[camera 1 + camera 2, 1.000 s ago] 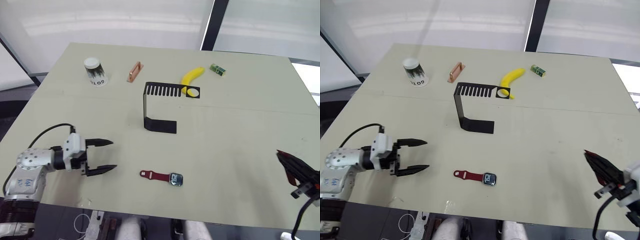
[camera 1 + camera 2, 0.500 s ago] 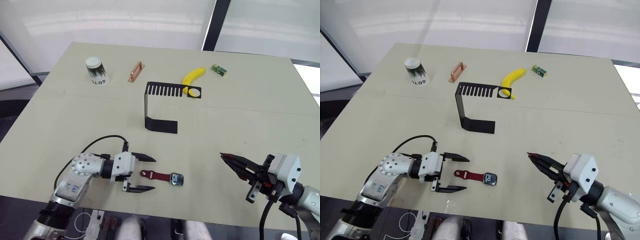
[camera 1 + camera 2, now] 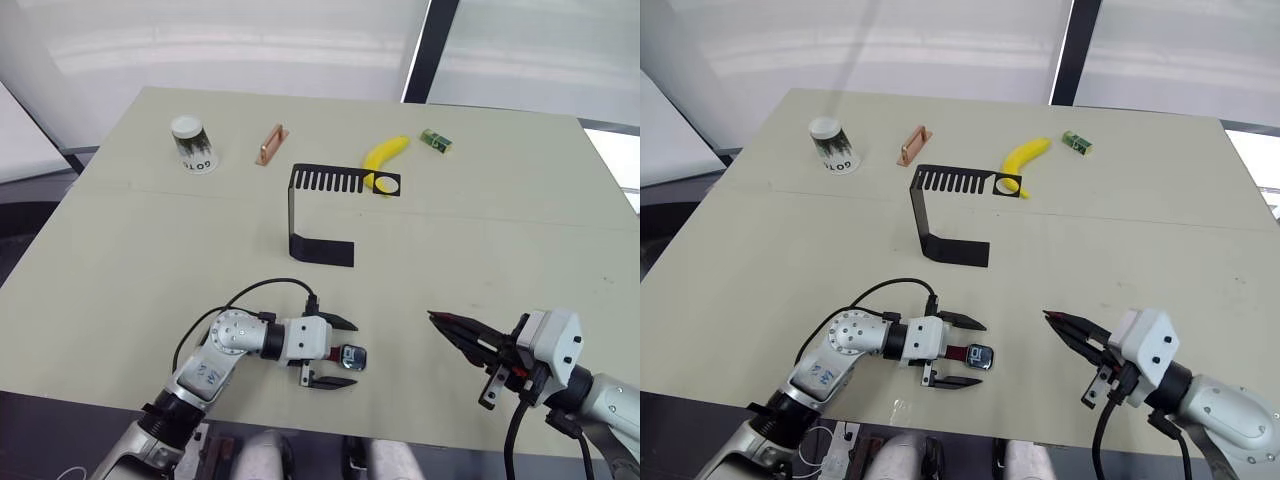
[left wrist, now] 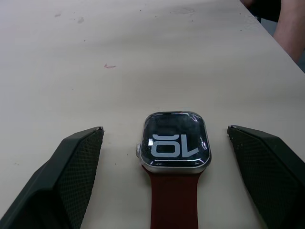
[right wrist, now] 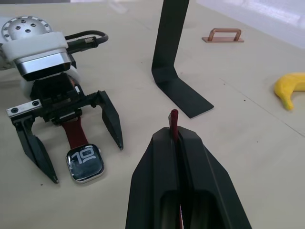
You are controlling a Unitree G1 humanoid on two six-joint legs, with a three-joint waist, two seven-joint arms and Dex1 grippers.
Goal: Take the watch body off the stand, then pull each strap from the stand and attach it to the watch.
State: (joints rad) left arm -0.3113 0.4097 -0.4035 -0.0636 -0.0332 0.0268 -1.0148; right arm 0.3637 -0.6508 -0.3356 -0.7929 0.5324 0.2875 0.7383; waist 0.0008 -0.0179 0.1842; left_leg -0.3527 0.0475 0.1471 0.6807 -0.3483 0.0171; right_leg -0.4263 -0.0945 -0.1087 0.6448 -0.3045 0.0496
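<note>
We see the small grey-rimmed smartwatch case with its black screen and light digits (image 4: 174, 142) lying flat on the pale table (image 3: 150, 240), near the front edge. One narrow dark red flexible strap (image 4: 173, 200) is already joined to it; most of that strap is hidden under the left gripper (image 3: 342, 353) in the head views and cut off at the frame edge in the left wrist view. The left gripper's two black fingers (image 4: 66, 176) are spread wide, one on each side of the watch case, with a clear gap to it on both sides.

The right gripper (image 5: 174, 125) hovers well to the right of the watch, its fingers pressed together on the second dark red strap (image 5: 174, 118); only a short tip pokes out, the rest is hidden between them.

The thin black metal stand with comb-slotted top arm (image 3: 318, 212) stands empty mid-table. Behind it lie a yellow banana (image 3: 384, 159), a copper-coloured handle (image 3: 269, 144), a white-lidded patterned cup (image 3: 190, 143) and a small green packet (image 3: 435, 140), its print too small to read.
</note>
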